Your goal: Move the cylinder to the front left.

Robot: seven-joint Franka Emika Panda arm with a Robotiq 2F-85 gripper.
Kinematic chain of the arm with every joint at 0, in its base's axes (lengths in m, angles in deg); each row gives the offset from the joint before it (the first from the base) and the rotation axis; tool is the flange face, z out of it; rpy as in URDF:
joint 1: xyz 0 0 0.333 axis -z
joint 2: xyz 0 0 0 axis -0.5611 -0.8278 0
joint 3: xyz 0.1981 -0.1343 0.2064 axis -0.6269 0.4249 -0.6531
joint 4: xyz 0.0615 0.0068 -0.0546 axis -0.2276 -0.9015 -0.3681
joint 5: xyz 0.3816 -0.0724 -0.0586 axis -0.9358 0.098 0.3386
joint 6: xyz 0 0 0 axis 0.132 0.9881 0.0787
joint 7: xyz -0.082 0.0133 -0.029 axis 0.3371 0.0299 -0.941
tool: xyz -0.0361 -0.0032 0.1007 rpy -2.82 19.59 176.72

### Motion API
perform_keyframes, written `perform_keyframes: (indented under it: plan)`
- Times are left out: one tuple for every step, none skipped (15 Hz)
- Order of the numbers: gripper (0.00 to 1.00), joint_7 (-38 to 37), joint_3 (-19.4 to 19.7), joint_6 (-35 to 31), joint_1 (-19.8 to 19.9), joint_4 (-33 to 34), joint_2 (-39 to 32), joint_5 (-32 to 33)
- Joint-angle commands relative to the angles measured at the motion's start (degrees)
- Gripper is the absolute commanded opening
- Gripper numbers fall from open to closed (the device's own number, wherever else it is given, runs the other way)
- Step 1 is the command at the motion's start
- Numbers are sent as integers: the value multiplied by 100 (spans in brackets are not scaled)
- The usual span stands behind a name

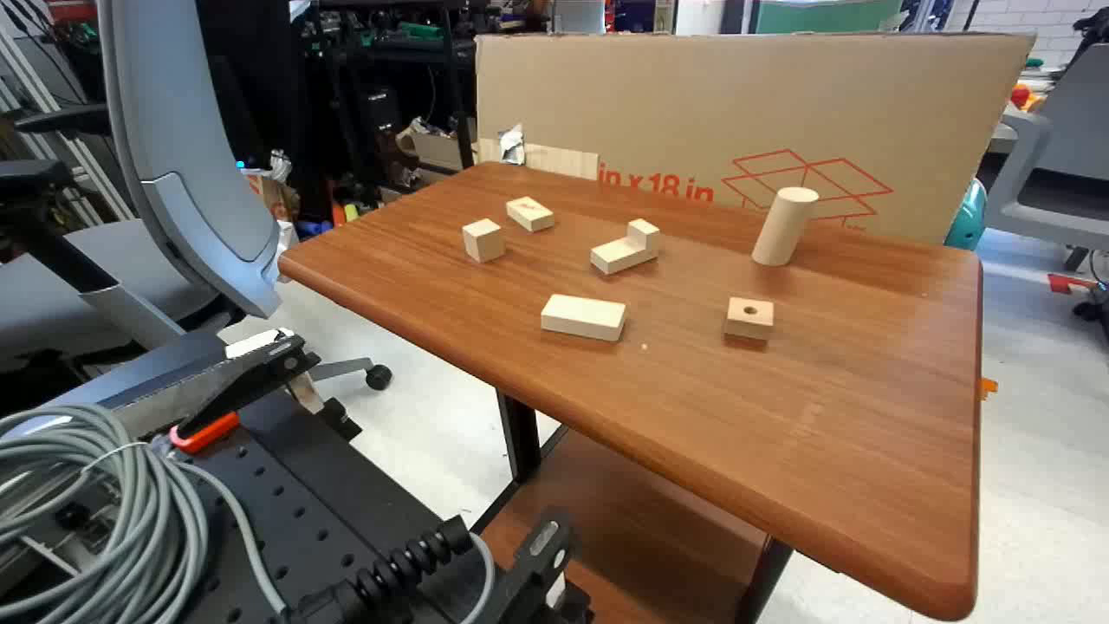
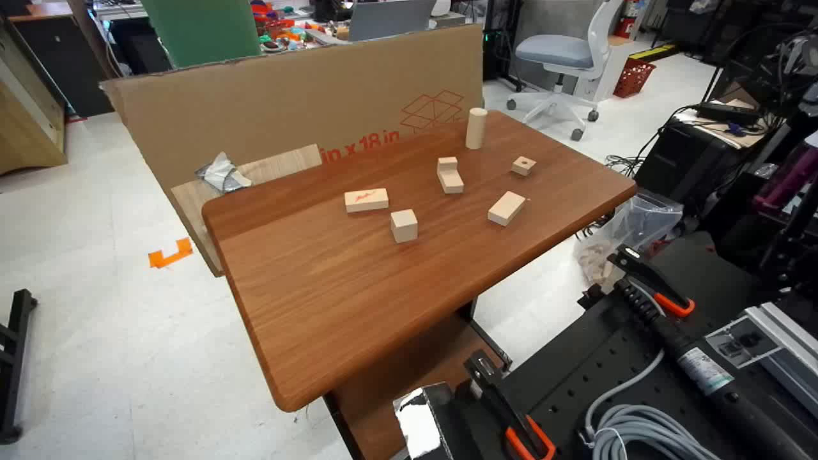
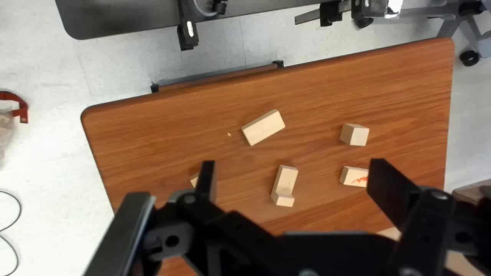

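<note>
The cylinder is a pale wooden peg, taller than wide. It stands on the brown table near the cardboard, and it shows in both exterior views. In the wrist view it does not show; the gripper's body covers that part of the picture. My gripper is open with wide-apart fingers, and nothing is between them. It is above the table, looking down at the blocks. The gripper does not show in either exterior view.
On the table are a holed block, an L-shaped piece, a flat block, a red-marked block and a cube. A cardboard sheet stands along one long edge. A black bench with clamps faces the opposite edge.
</note>
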Motion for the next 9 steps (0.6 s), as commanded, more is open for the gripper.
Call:
perform_keyframes:
  plan:
    - [100,28,-170,16,179,11,-11,-34]
    - [100,28,-170,16,179,11,-11,-34]
    - [100,28,-170,16,179,11,-11,-34]
    - [100,28,-170,16,179,11,-11,-34]
    - [100,-22,-190,49,170,101,-109,-85]
    - [100,-95,-223,-23,176,212,-221,-98]
    - [100,-114,-263,-238,179,239,-268,-41]
    - [100,-113,-300,-498,178,310,-338,24]
    - [100,-122,-319,-679,179,435,-457,26]
